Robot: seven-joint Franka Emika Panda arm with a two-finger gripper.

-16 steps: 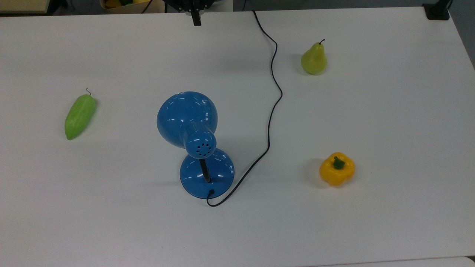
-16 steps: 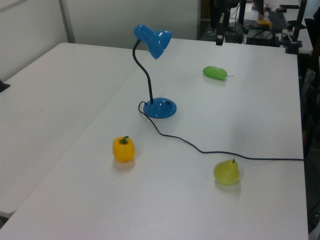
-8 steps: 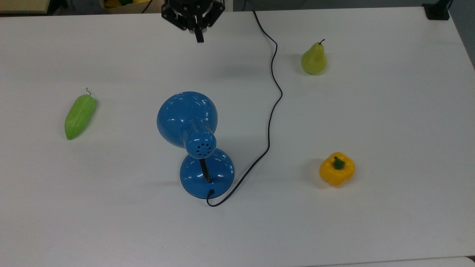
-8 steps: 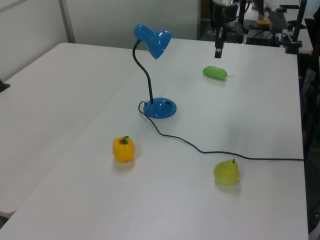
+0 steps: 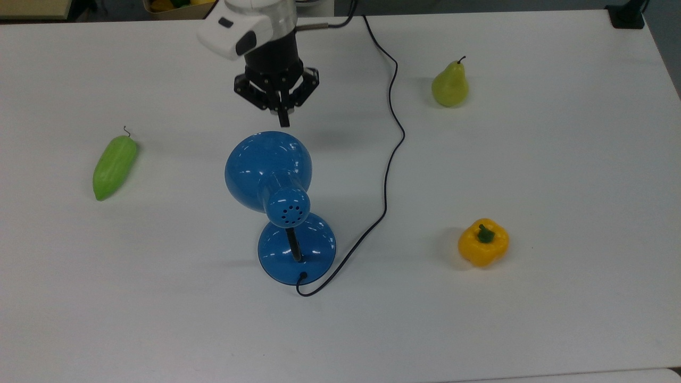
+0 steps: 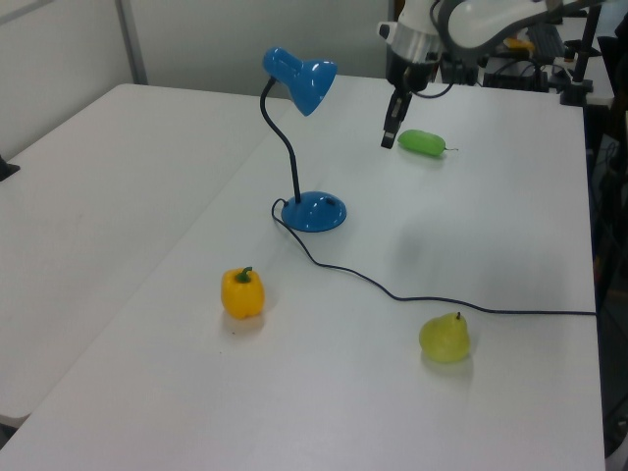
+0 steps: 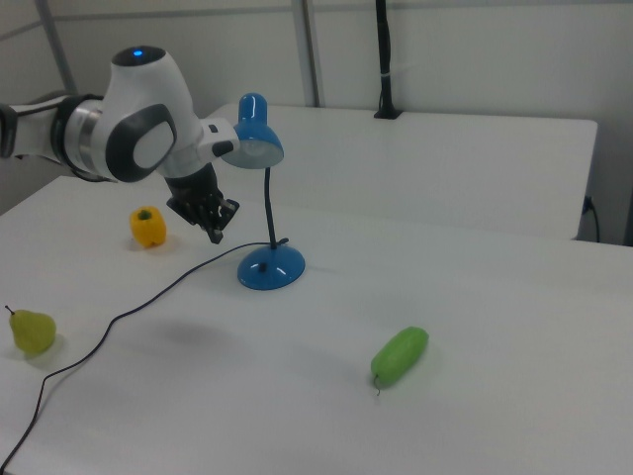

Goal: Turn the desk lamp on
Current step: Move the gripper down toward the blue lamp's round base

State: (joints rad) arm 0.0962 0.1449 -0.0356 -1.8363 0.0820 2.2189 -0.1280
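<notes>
The desk lamp [image 5: 280, 207] stands near the middle of the white table [image 5: 558, 175], its round base [image 6: 314, 212] flat on the surface and the black neck [image 6: 285, 147] curving up so the dome shade [image 5: 267, 165] hangs out forward of the base — nothing touches it. Its thin cord [image 5: 392, 133] trails away toward the top view's upper edge, lying slack and clear of the base's front. Any switch is too small to make out.

The gripper [image 5: 283, 119] hangs just beyond the shade's rim in the top view, pointing downward, with the wrist above it tilted slightly. Its fingers look drawn together into one narrow tip — holding nothing. My read: this is the approach, a closed tip suited to prodding a button.

Round about sit a green cucumber [image 5: 114, 166], a pear [image 5: 450, 85] and a yellow pepper [image 5: 483, 242], all well apart from the lamp.
</notes>
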